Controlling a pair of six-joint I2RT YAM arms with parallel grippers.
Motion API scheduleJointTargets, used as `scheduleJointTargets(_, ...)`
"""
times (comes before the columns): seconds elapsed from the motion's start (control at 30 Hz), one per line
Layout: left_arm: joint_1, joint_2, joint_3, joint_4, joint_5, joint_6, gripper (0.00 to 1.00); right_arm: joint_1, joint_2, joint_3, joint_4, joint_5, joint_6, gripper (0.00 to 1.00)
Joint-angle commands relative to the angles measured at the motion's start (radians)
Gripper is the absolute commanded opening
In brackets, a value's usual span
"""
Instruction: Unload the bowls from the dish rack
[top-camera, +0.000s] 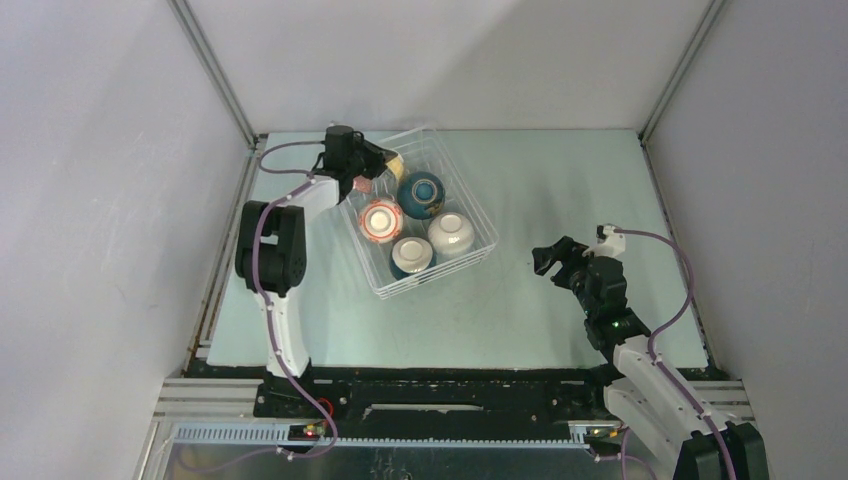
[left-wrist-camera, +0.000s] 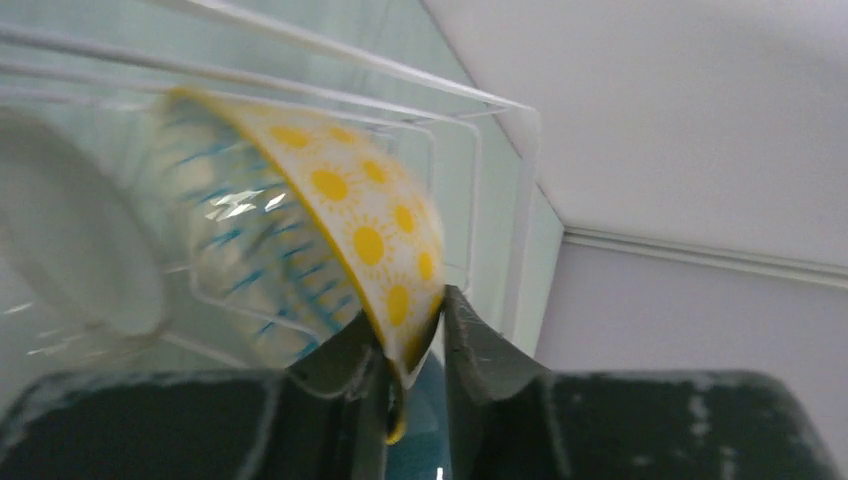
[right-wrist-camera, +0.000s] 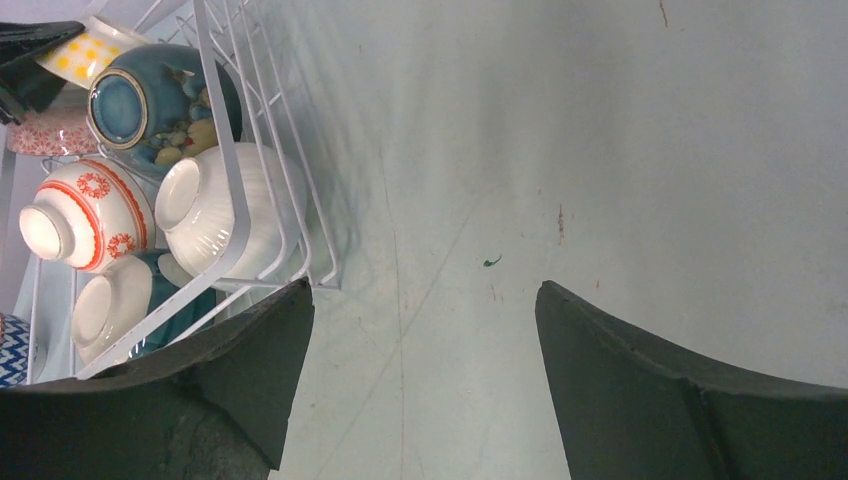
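Left tool (left-wrist-camera: 412, 330) clamps yellow bowl (left-wrist-camera: 370, 240) rim in dish rack (left-wrist-camera: 524, 200) | right tool (right-wrist-camera: 422, 290) spread wide

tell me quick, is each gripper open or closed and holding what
Left gripper: closed on the rim of the yellow bowl, at the dish rack.
Right gripper: open, holding nothing.

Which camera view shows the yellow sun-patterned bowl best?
The left wrist view: the yellow bowl is close, its rim pinched in the left gripper. The top external view shows a sliver beside that gripper; the right wrist view shows a small corner.
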Motion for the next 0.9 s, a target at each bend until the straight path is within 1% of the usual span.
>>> scheduleJointTargets(0.0,0.002,0.015,0.075,0.050,-0.008,0.017,0.19,0.006,0.005,0.024,0.041,0.005,-0.026,0.89)
scheduleJointTargets(0.17,0.002,0.009,0.077,0.087,0.004,0.027,0.12,0.006,0.009,0.024,0.045,0.002,-0.028,0.89)
scheduleJointTargets(0.33,0.008,0.003,0.054,0.274,0.100,-0.005,0.05,0.008,0.012,0.024,0.049,-0.006,-0.028,0.89)
scheduleJointTargets(0.47,0.008,-0.011,0.052,0.381,0.146,-0.016,0.02,0.007,0.005,0.024,0.045,-0.004,-0.032,0.89)
scheduleJointTargets(0.6,0.012,-0.012,0.051,0.522,0.221,-0.054,0.01,0.007,-0.005,0.024,0.041,-0.002,-0.033,0.89)
scheduleJointTargets(0.73,0.011,-0.030,0.043,0.669,0.292,-0.135,0.00,0.007,0.006,0.024,0.048,-0.006,-0.035,0.89)
scheduleJointTargets(0.77,0.011,-0.046,0.033,0.707,0.301,-0.151,0.00,0.008,0.008,0.024,0.049,-0.008,-0.036,0.89)
scheduleJointTargets(0.87,0.011,-0.127,-0.035,0.754,0.309,-0.178,0.00,0.010,0.004,0.023,0.052,-0.040,-0.049,0.89)
